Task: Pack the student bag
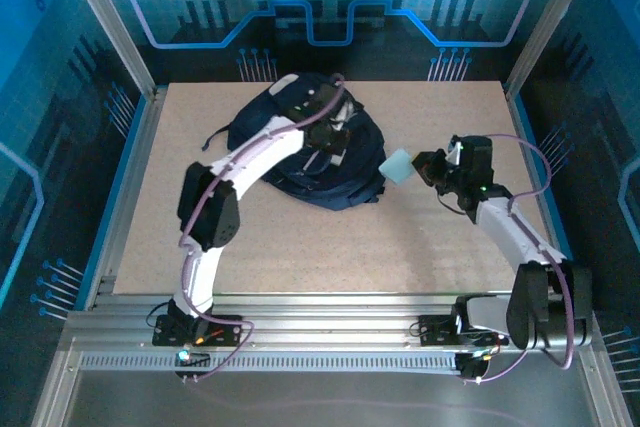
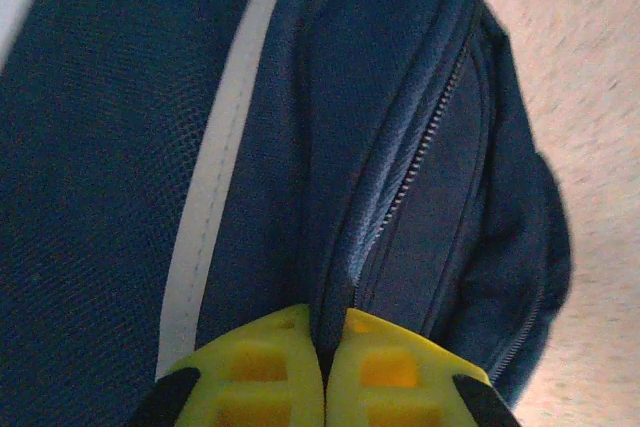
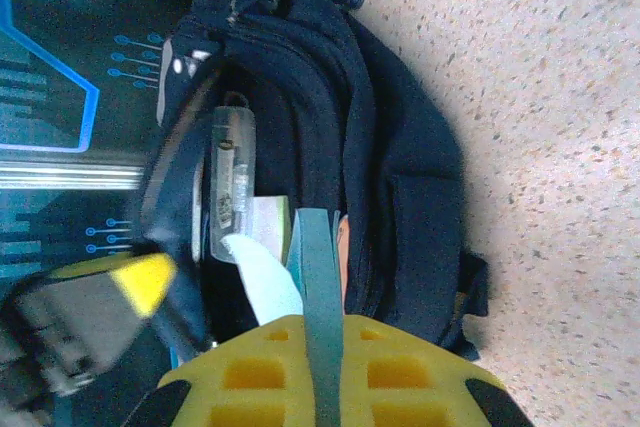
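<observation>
At frame bottom, left gripper [image 2: 322, 372] pinched tight on zipper-edge fabric of the student bag [image 2: 100, 197]; at centre right, right gripper [image 1: 418, 168] clamped on a thin teal card [image 1: 397, 166].

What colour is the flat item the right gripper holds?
The flat item: pale teal, best in top external view.

From above, I am losing the middle of the large dark navy fabric backpack [image 1: 345, 182] under the left arm [image 1: 255, 157]. At the left wrist, the frame's edges are cutting the backpack off, and the left tool [image 2: 325, 352] is hiding the fold it is pinching. The right tool [image 3: 320, 372] is covering the lower end of the thin teal flat item [image 3: 318, 267]; the label on the clear tube [image 3: 232, 182] is blurring beyond reading.
</observation>
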